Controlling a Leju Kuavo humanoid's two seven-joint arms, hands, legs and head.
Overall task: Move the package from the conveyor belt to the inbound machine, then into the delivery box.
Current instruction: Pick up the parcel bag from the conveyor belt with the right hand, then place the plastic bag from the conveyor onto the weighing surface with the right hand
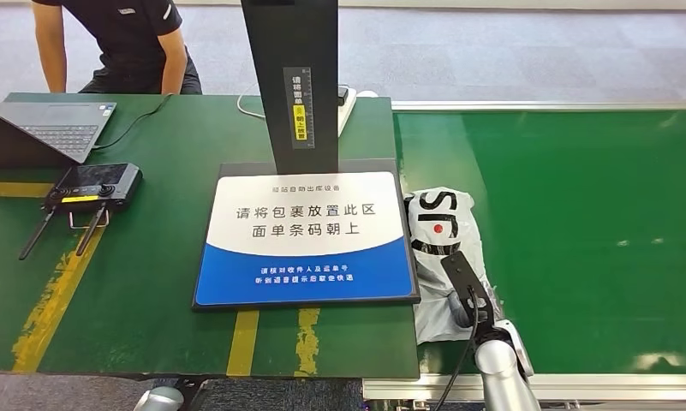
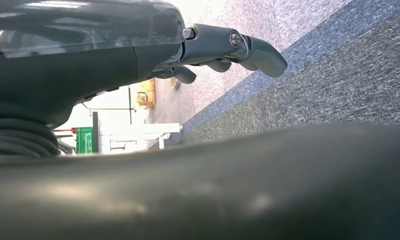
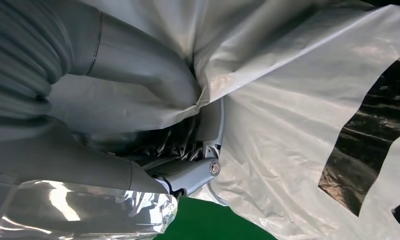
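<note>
Package: a white plastic mailing bag (image 1: pixel 446 248) with black lettering and a red dot lies on the green conveyor belt (image 1: pixel 579 231), at the belt's edge just beside the inbound machine's plate.
Right hand: the right hand (image 1: pixel 472 295) rests on the near end of the bag. In the right wrist view its thumb (image 3: pixel 138 70) presses into the white plastic and the darker fingers (image 3: pixel 188 175) tuck under a crumpled fold, so it has hold of the bag.
Left hand: the left hand (image 2: pixel 222 50) hangs over grey carpet, fingers slightly curled and apart, holding nothing.
Inbound machine: a black column (image 1: pixel 292 77) stands behind a flat plate (image 1: pixel 305 235) that is white with a blue band and printed text; nothing lies on the plate.
Table: a green table (image 1: pixel 151 282) with worn yellow lines carries a laptop (image 1: pixel 52 128) and a black box with antennas (image 1: pixel 91 188).
Person: someone in a black shirt (image 1: pixel 125 43) sits behind the table.
</note>
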